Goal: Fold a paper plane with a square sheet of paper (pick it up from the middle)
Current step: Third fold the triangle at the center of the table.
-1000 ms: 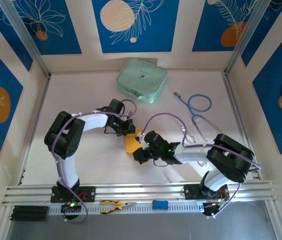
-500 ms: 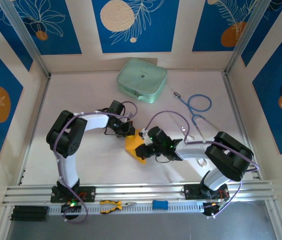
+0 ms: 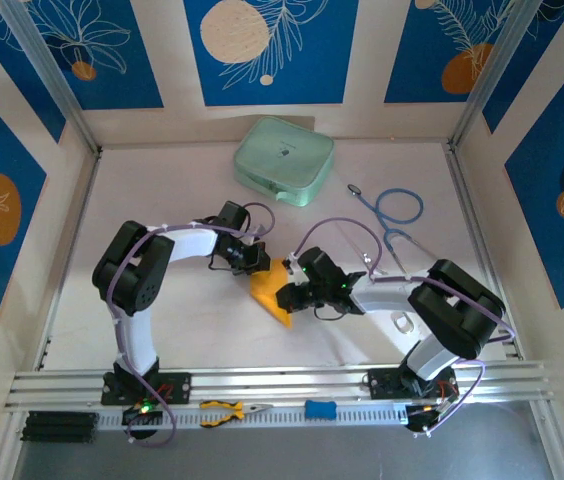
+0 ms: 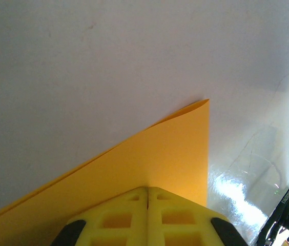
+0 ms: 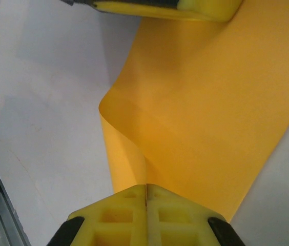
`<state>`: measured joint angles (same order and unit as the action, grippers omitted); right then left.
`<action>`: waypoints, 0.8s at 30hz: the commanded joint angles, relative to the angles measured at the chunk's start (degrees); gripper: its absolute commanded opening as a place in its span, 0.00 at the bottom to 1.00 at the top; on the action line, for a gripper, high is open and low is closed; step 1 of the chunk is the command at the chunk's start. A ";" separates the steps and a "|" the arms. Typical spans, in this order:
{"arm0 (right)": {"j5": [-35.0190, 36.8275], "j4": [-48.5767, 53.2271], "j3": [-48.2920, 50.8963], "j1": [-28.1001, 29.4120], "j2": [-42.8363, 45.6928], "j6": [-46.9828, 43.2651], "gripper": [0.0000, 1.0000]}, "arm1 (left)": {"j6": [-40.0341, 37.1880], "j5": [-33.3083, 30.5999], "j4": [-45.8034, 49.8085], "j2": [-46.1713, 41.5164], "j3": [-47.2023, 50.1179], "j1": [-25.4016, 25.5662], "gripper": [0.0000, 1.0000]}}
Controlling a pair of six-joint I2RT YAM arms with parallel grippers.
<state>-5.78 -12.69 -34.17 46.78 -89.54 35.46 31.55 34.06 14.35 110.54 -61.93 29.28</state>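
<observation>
While I stood over the table (image 3: 172, 210), the square sheet of paper (image 3: 268, 290) sat near its middle, caught between the two arms. The left gripper (image 4: 147, 197) came in from the left and the far side. Its yellow fingers (image 4: 114, 218) were pressed flat together, and the orange-yellow sheet ran out from between them, so it was pinching the paper. From that wrist the sheet looked doubled over, two layers meeting at one sharp corner above the pale tabletop.

The right gripper (image 5: 146, 197) reached in from the right. Its jaws were likewise closed tight, clamped on the near edge of the same sheet. Seen from that wrist, the paper was not flat. It bowed and curled on one side into a soft rounded bend, then stretched away to the other gripper's fingers at the far end. I could not tell how much of the sheet touched the table.

A pale green case (image 3: 284, 160) lay well apart at the back. A blue stethoscope (image 3: 392, 215) lay off to the right. Orange-handled pliers (image 3: 227, 410) rested on the front rail, near a small blue object (image 3: 319, 408).
</observation>
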 commanded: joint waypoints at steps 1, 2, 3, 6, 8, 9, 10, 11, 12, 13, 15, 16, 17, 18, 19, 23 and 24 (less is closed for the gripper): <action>0.11 2.22 -1.77 -0.68 -1.12 -1.71 0.00 | -0.37 -1.84 2.70 0.73 1.42 0.60 0.01; 0.06 2.33 -1.94 -0.81 -1.25 -1.94 0.00 | -0.44 -1.89 2.68 0.77 1.30 0.54 0.01; -0.01 2.49 -2.08 -0.90 -1.41 -2.13 0.00 | -0.39 -1.87 2.73 0.73 1.37 0.52 0.01; -0.37 2.51 -2.31 -1.08 -1.68 -2.67 0.00 | -0.36 -1.81 2.75 0.89 1.16 0.54 0.01; -0.46 2.48 -2.32 -1.08 -1.85 -2.83 0.00 | -0.32 -1.64 2.71 0.90 1.18 0.60 0.01; -0.46 2.42 -2.23 -1.10 -1.94 -2.90 0.01 | -0.23 -1.65 2.70 0.89 1.15 0.60 0.01; -0.55 2.33 -2.26 -1.14 -2.04 -3.01 0.01 | -0.22 -1.72 2.62 0.90 1.19 0.56 0.01; -0.62 2.24 -2.22 -1.17 -2.21 -3.07 0.01 | -0.19 -1.71 2.61 0.90 1.17 0.53 0.01; -0.72 2.23 -2.22 -1.18 -2.31 -3.20 0.00 | -0.20 -1.62 2.55 0.82 1.15 0.53 0.01; -0.87 2.18 -2.21 -1.26 -2.33 -3.19 0.01 | -0.17 -1.62 2.61 0.81 1.15 0.57 0.01; -1.37 1.90 -2.26 -1.35 -2.49 -3.01 0.01 | -0.25 -1.63 2.57 0.73 1.12 0.59 0.01; -1.39 1.73 -2.18 -1.44 -2.49 -2.89 0.01 | -0.12 -1.55 2.57 0.72 1.15 0.58 0.00; -1.25 1.59 -2.13 -1.52 -2.49 -2.92 0.01 | -0.11 -1.76 2.77 0.72 1.16 0.61 0.00; -1.16 1.53 -2.13 -1.61 -2.55 -2.94 0.01 | -0.10 -1.90 2.91 0.73 1.07 0.56 0.01; -1.24 1.57 -2.26 -1.69 -2.57 -2.90 0.01 | -0.09 -1.92 2.95 0.72 1.05 0.60 0.00; -1.94 1.78 -2.62 -2.14 -2.98 -3.12 0.01 | -0.10 -1.78 2.92 0.65 1.10 0.56 0.00; -2.11 1.79 -2.73 -2.22 -3.15 -3.16 0.00 | -0.09 -1.74 2.96 0.64 1.11 0.54 0.00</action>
<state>-6.28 -11.09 -35.27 44.95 -91.57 33.23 31.55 34.06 14.35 110.54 -61.93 29.28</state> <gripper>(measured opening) 0.063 0.064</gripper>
